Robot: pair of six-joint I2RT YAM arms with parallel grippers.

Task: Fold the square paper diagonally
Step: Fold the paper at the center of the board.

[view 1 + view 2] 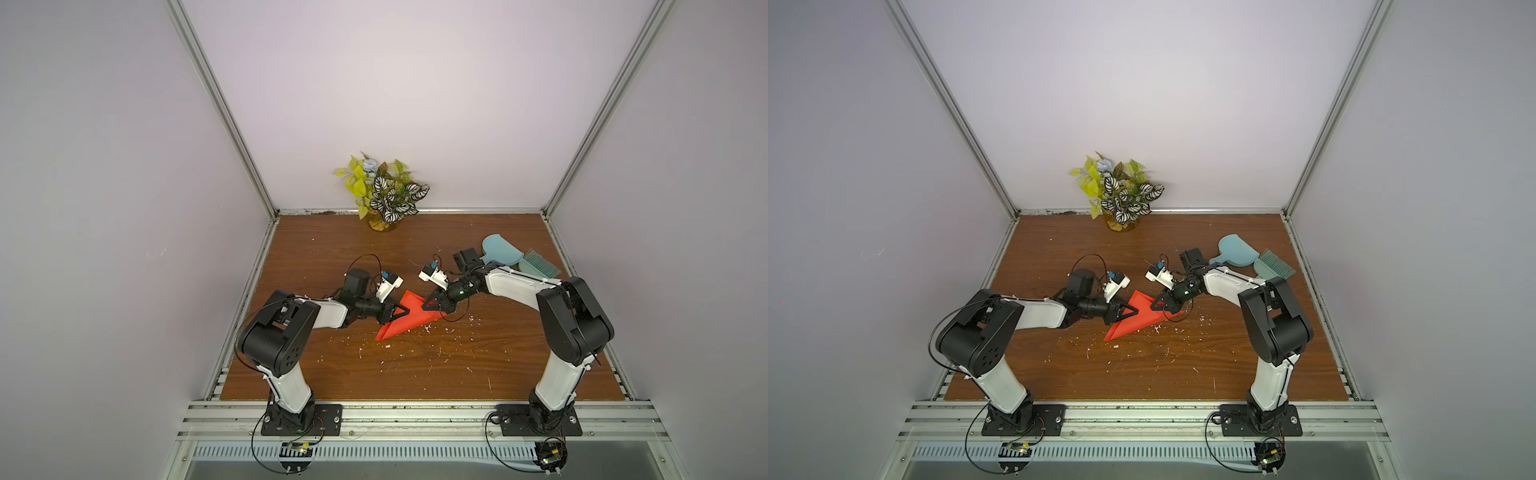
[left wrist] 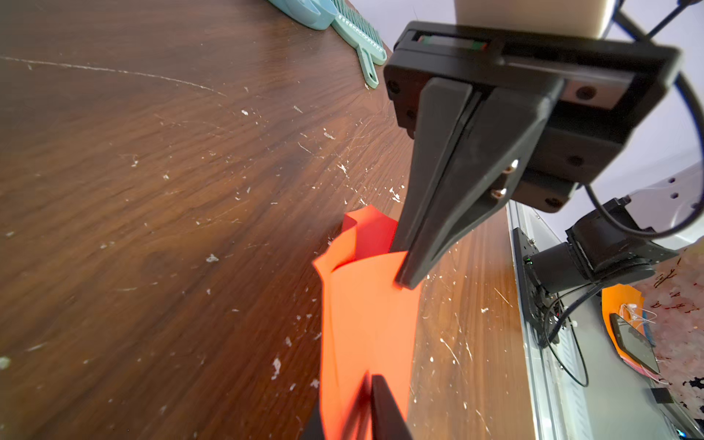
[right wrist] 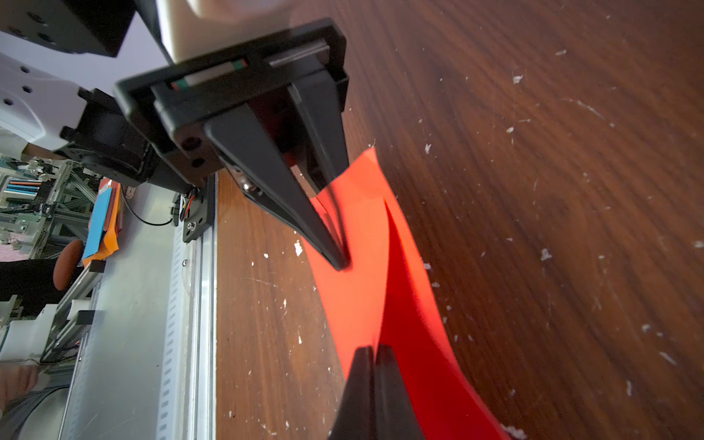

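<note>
The brown wooden counter (image 1: 332, 374) fills the cell floor. At its back wall stands a leafy potted plant (image 1: 384, 191). At the far right, behind the right arm, lie a light blue dustpan (image 1: 500, 249) and just beside it a teal brush (image 1: 538, 266), both well apart from the work.

The square paper (image 1: 415, 323) sits mid-counter between the arms. It is bright red-orange and doubled over into a rough triangle, its two layers bowing apart rather than lying flat.

The left end effector (image 1: 406, 311) is around one side of it with the sheet between nearly closed jaws. The right end effector (image 1: 424, 308), jaws together, pinches the opposite side. Small white scraps (image 2: 276, 367) litter the wood around the paper.
</note>
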